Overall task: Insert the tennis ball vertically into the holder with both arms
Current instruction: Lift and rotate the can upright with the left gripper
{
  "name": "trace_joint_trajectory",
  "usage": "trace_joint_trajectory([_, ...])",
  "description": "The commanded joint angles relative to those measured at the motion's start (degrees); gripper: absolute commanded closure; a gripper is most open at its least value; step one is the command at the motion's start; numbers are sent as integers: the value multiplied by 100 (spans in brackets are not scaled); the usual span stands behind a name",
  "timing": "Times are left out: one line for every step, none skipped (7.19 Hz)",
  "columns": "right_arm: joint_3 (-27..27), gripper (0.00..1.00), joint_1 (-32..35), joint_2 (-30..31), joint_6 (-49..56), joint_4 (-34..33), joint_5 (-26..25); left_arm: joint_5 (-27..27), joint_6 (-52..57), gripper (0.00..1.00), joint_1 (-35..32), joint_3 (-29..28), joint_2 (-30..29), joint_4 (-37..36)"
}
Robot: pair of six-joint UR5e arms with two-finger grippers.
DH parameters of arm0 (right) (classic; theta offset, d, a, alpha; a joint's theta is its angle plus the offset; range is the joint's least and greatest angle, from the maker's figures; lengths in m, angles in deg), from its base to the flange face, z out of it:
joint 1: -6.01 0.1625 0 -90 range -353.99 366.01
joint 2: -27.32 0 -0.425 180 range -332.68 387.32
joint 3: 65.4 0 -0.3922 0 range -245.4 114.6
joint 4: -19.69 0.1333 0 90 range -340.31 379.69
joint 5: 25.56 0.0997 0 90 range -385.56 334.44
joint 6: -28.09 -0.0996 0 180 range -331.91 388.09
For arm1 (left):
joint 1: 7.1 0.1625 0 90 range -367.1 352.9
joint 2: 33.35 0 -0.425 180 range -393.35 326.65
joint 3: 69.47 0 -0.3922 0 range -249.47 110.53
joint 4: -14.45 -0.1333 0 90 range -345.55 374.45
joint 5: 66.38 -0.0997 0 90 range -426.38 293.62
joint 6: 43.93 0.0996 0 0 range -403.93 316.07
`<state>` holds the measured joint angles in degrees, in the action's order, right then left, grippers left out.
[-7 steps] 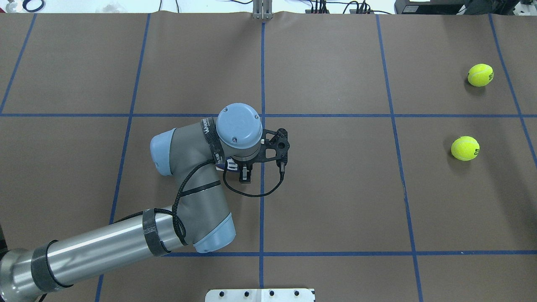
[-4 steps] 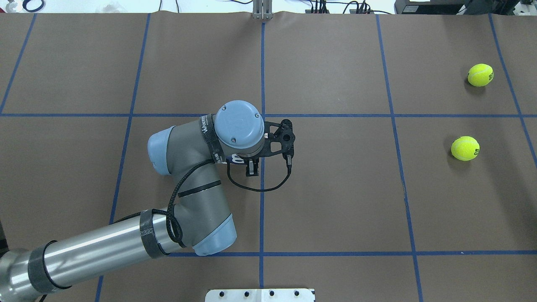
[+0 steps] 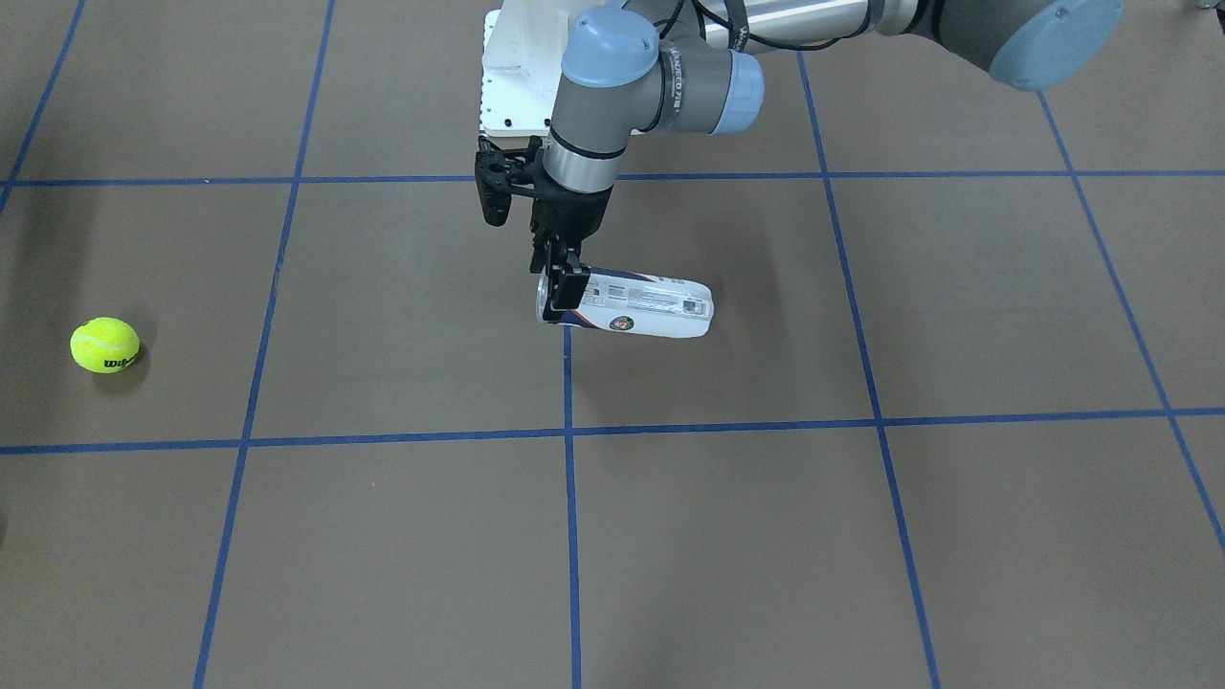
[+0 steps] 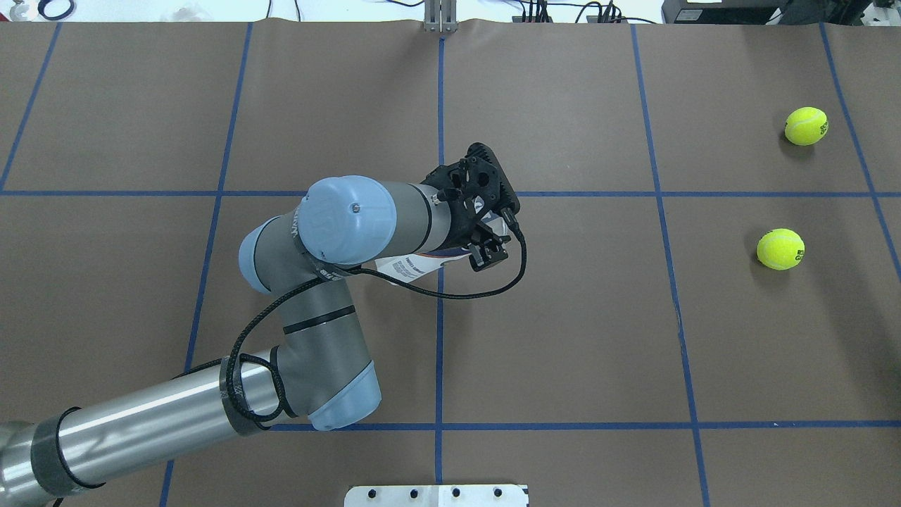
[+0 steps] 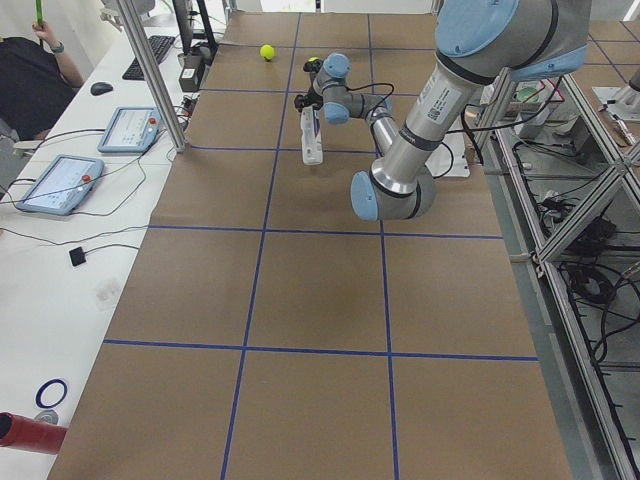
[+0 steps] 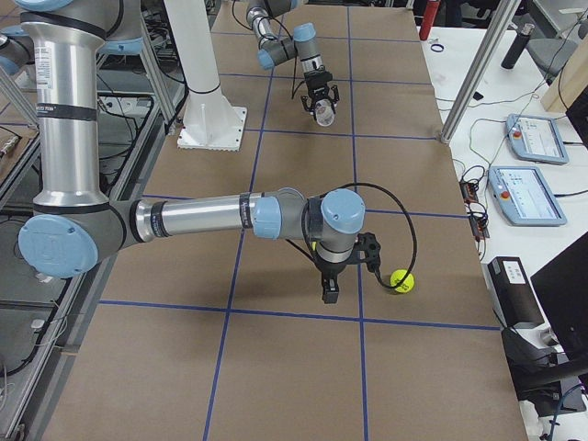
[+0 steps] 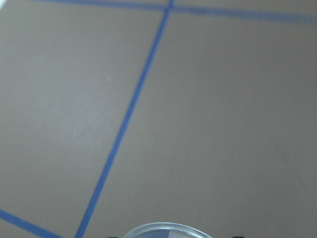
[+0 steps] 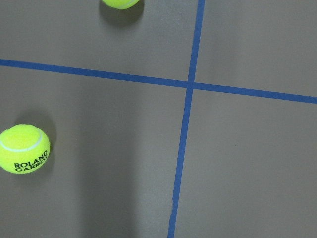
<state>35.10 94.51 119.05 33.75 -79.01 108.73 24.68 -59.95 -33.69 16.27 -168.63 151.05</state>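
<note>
Two tennis balls [image 4: 807, 126] [image 4: 780, 248], one holder [image 3: 636, 308] — left gripper [image 3: 560, 292] clamped on holder; right gripper [image 6: 329, 294] — empty

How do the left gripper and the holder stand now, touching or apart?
Touching. In the front-facing view the left gripper pinches the holder at its open end, one finger lying across the rim.

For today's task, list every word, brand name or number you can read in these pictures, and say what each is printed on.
"ROLAND GARROS": black, on the near ball in the right wrist view.
"Wilson": black, on the ball in the front view.
Label on the can: print too small to read.
White lettering on the arm strap: too blurred to read.
</note>
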Motion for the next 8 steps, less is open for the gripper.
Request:
trace_joint_trajectory([41,0,9,-41,-3,0,1,-700,-1049,82,-4,-470,28,2477])
trace_joint_trajectory([41,0,9,-59,-3,9,1,-938,-1113,82,-30,-471,37,2964])
trace_joint_trajectory([93,0,9,-59,-3,9,-7,-1227,-1270,82,-39,-471,98,3387])
trace_joint_trajectory([146,0,9,-50,-3,0,-8,-1465,-1350,82,-40,-480,360,3878])
trace_joint_trajectory([190,0,9,-50,-3,0,-8,-1607,-1395,82,-48,-480,737,4545])
trace_joint_trajectory([207,0,9,-50,-12,0,1,-1773,-1404,82,-66,-523,975,4743])
trace_joint_trajectory([216,0,9,-50,-21,0,1,-1967,-1404,80,-109,-532,995,4866])
trace_joint_trajectory([216,0,9,-59,-21,9,1,-2064,-1395,80,-206,-541,995,4876])
